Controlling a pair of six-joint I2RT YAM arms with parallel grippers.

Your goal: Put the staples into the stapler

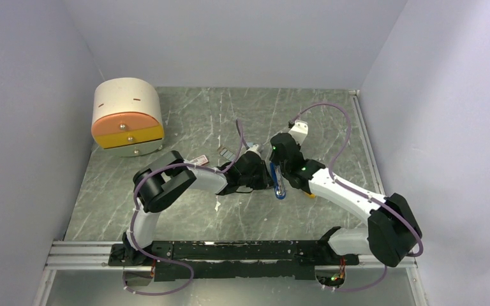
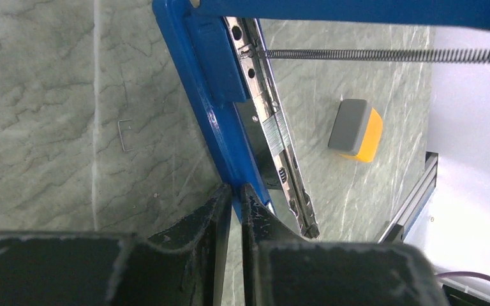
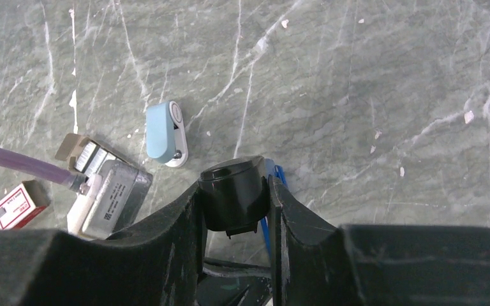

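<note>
**Marbled table, stapler held open between two grippers**

Grey-green marbled table [image 1: 185, 121] lies under both arms, with a round drawer box [image 1: 127, 118] at far left and a red-and-white box [image 3: 13, 205] near the left arm. Left gripper [image 2: 236, 191] is clamped shut on the edge of the stapler [image 2: 198, 95], on its blue base, apparently to pin it in place. A short strip of staples [image 2: 273, 131] sits in the open metal channel, with the spring [image 2: 383, 55] stretched above it. Right gripper [image 3: 235, 185] pinches the black top arm [image 3: 230, 173], likely to hold it swung away so the channel is exposed. By that look, loading is nearly done and closing remains. A loose staple [image 2: 126, 135] lies left of the base, and an orange block [image 2: 355, 131] lies to its right, apart from it. The stone is scratched and flecked, and pale lilac walls [image 1: 32, 95] enclose it on three sides.
</note>
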